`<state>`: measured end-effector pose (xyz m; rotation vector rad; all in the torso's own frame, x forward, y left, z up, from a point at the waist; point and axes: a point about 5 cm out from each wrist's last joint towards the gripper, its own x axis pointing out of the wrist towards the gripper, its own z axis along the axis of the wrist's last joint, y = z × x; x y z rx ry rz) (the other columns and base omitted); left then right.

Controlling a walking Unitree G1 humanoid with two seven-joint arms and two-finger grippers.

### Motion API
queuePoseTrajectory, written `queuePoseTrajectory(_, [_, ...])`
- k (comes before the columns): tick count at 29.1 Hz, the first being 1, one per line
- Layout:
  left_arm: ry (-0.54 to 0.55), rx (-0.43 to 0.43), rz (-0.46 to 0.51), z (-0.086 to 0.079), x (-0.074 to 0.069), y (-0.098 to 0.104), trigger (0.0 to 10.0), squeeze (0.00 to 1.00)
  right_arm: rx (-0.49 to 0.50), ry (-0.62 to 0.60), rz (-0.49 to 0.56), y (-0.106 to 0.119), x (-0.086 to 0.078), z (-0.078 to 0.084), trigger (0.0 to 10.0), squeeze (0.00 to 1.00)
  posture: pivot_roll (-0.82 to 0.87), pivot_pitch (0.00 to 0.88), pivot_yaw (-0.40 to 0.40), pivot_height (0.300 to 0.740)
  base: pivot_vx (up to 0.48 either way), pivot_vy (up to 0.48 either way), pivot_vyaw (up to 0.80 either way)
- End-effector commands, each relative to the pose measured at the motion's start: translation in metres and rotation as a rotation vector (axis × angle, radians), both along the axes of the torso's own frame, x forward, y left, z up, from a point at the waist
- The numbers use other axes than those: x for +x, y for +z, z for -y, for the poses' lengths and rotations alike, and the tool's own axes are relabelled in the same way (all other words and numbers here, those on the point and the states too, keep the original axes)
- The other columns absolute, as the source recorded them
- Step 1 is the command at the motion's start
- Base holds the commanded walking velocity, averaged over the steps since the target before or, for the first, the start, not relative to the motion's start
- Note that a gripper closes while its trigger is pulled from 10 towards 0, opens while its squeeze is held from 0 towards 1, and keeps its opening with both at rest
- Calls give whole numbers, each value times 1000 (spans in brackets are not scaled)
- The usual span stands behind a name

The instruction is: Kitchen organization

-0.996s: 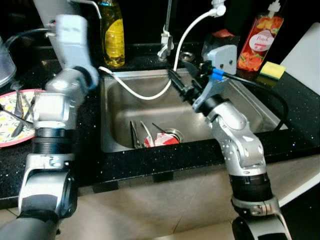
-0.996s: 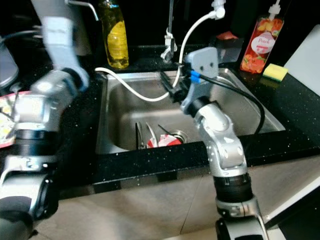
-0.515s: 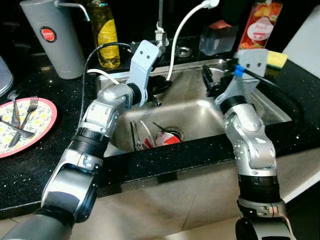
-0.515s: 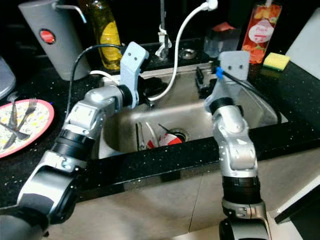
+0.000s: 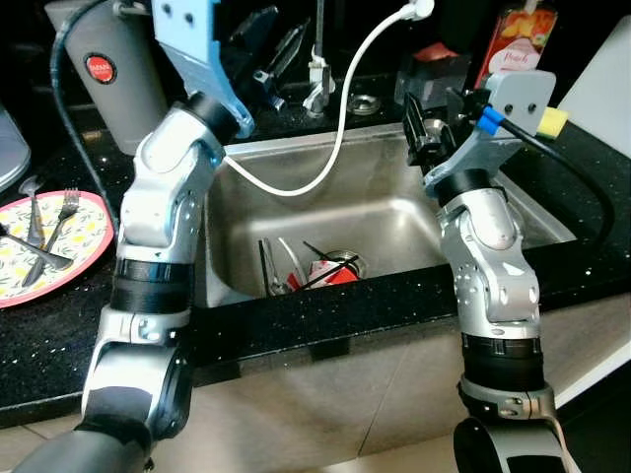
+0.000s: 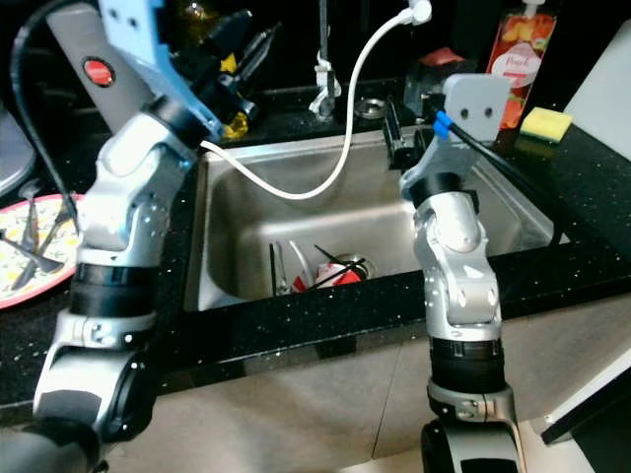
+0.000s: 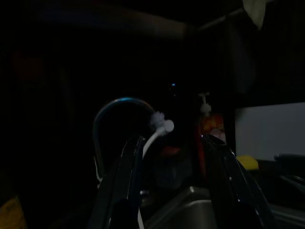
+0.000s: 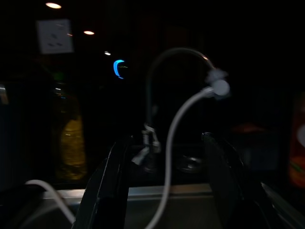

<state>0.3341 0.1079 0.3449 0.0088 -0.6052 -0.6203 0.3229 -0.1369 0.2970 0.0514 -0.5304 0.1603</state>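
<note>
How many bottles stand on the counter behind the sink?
2: a yellow bottle behind the sink's back-left corner, partly hidden by the left gripper, and a Peach bottle at the back right. Others may be hidden.

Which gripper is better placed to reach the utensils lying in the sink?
Probably right: the right gripper hangs open at the sink rim, nearer the utensils; the left gripper is raised by the faucet.

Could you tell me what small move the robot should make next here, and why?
Probably bring the left gripper together with the right gripper above the sink, leaving the utensils there. Both the left gripper and the right gripper are raised above the basin, open and holding nothing, while the plate on the counter already carries forks. The white hose drapes across the basin, so keep clear of it.
</note>
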Motion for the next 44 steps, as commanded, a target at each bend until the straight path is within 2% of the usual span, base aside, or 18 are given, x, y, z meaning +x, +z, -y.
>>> queuePoseTrajectory(1, [46,125,-84,1,0,-20,10000,0,3,44,22,0,-5,-8,10000,0,47,0,31,740,0,0,0])
queuePoseTrajectory(3, [92,207,-133,1,2,-37,10000,0,10,60,25,0,-6,-12,10000,0,47,0,31,740,0,0,0])
queuePoseTrajectory(6, [74,193,-155,3,0,-43,10000,0,25,69,29,0,-7,-16,10000,0,55,0,35,740,0,0,0])
queuePoseTrajectory(7, [8,109,-168,7,-5,-42,10000,0,32,87,33,-1,-7,-19,10000,0,47,0,38,740,0,0,0])
queuePoseTrajectory(8, [-18,75,-169,8,-7,-40,10000,0,31,95,35,-1,-8,-20,10000,0,47,0,38,740,0,0,0])
queuePoseTrajectory(13, [-60,34,-172,7,-10,-36,10000,0,-11,194,38,1,-11,-29,10000,0,43,0,28,740,0,0,0])
queuePoseTrajectory(17, [-171,-91,-209,0,-18,-32,10000,0,-29,402,31,2,-23,-45,10000,0,38,0,27,740,0,0,0])
queuePoseTrajectory(23, [-257,-145,-218,-8,-24,-30,10000,0,12,483,31,4,-29,-48,10000,0,38,0,23,740,0,0,0])
queuePoseTrajectory(27, [-393,-175,-264,-14,-33,-34,10000,0,63,640,48,12,-39,-55,10000,0,41,0,13,740,0,0,0])
queuePoseTrajectory(30, [-423,-213,-265,-16,-35,-33,10000,0,73,672,50,13,-42,-56,10000,0,44,0,13,740,0,0,0])
queuePoseTrajectory(31, [-418,-207,-272,-18,-36,-35,10000,0,99,733,48,14,-46,-57,10000,0,45,0,12,740,0,0,0])
queuePoseTrajectory(32, [-418,-207,-272,-18,-36,-35,10000,0,99,733,48,14,-46,-57,10000,0,45,0,12,740,0,0,0])
queuePoseTrajectory(34, [-411,-150,-274,-13,-37,-38,10000,0,149,850,48,15,-55,-60,10000,0,47,0,13,740,0,0,0])
queuePoseTrajectory(35, [-443,-165,-268,-10,-39,-37,10000,0,196,921,54,17,-60,-62,10000,0,39,0,16,740,0,0,0])
queuePoseTrajectory(39, [-479,-184,-259,-8,-40,-33,10000,0,270,1014,61,20,-67,-63,10000,0,37,0,11,740,0,0,0])
queuePoseTrajectory(40, [-530,-237,-252,-7,-44,-30,10000,0,350,1079,54,20,-70,-61,10000,0,36,0,14,740,0,0,0])
queuePoseTrajectory(41, [-530,-237,-252,-7,-44,-30,10000,0,350,1079,54,20,-70,-61,10000,0,36,0,14,740,0,0,0])
queuePoseTrajectory(44, [-600,-280,-245,-8,-50,-29,10000,0,450,1142,47,20,-72,-59,10000,0,36,0,14,740,0,0,0])
